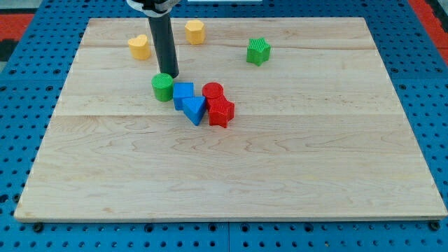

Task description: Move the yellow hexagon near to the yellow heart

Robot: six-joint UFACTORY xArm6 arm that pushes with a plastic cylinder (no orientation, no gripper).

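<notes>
My tip [172, 74] stands upright just behind the green cylinder [162, 87]; no pincer shows

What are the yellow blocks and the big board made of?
The yellow hexagon and yellow heart look like plastic: bright, even colour with a matte, finely ridged surface, possibly 3D-printed. The board looks like pale wood, smooth, with grain lines and plank seams showing. My tip is a dark, slightly shiny rod, material unclear.
</notes>
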